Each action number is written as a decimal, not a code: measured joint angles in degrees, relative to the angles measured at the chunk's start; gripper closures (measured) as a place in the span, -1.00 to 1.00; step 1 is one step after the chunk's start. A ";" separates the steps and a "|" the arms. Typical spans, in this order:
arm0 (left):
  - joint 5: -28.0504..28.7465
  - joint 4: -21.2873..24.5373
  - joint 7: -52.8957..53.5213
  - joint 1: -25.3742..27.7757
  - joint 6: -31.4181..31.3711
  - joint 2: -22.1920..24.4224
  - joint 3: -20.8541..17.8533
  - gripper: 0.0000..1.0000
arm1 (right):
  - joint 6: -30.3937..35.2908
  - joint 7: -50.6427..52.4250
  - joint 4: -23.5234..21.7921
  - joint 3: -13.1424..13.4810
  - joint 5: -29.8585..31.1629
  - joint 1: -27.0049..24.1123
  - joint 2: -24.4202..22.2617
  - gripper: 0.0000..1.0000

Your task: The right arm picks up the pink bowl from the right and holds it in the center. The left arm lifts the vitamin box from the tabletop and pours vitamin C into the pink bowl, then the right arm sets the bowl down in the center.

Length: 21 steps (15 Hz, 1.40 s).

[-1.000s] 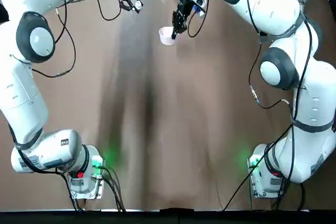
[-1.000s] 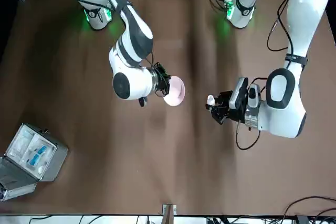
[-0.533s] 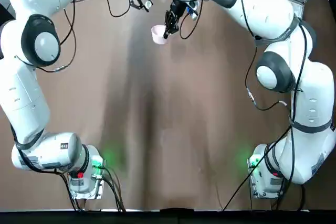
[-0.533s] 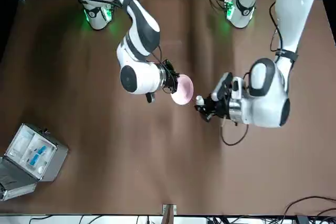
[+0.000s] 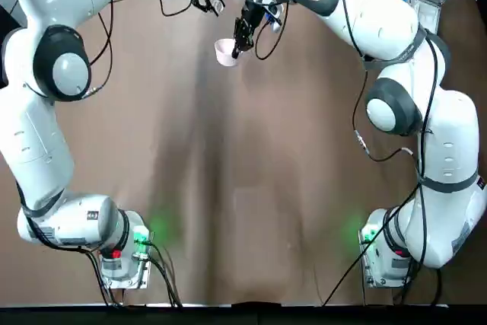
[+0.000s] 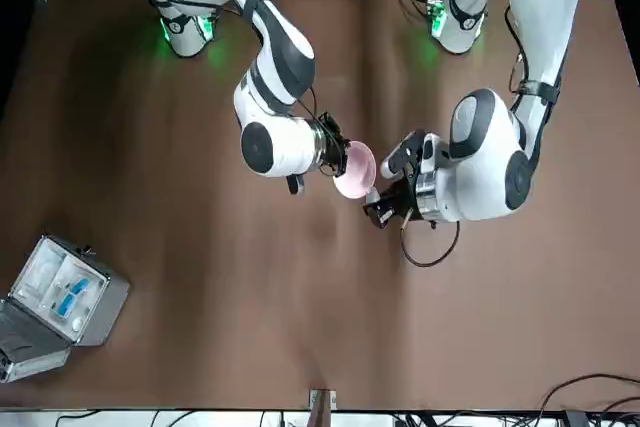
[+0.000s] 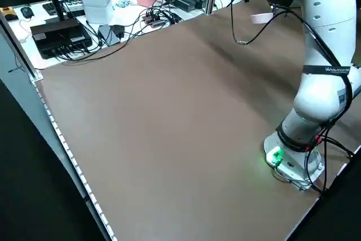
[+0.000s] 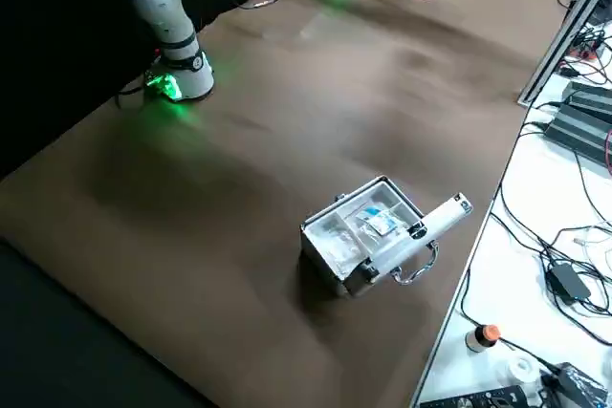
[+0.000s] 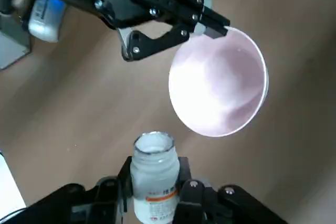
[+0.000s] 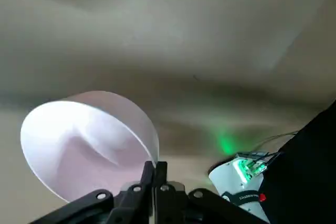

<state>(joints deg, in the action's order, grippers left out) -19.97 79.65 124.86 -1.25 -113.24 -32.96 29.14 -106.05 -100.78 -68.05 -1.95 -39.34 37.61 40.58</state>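
Pink bowl hangs over the far middle of the bench, pinched by my right gripper. My left gripper grasps the vitamin box just beside; I should tip slowly over the rim.

Left arm and right arm: glossy white shells, dark grey round joint caps, black loose cables along links. Bases carry green indicator lights, small red buttons. Grippers: black, angular, visible screw heads.
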 joint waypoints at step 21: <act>22.58 9.56 0.00 -6.79 -9.98 6.80 -0.04 0.28 | 0.12 -0.03 1.12 0.02 -1.37 0.09 0.05 0.95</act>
<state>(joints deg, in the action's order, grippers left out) 2.61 89.21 124.86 -8.04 -123.22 -26.16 29.10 -105.93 -100.80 -66.93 -1.92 -40.71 37.69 40.63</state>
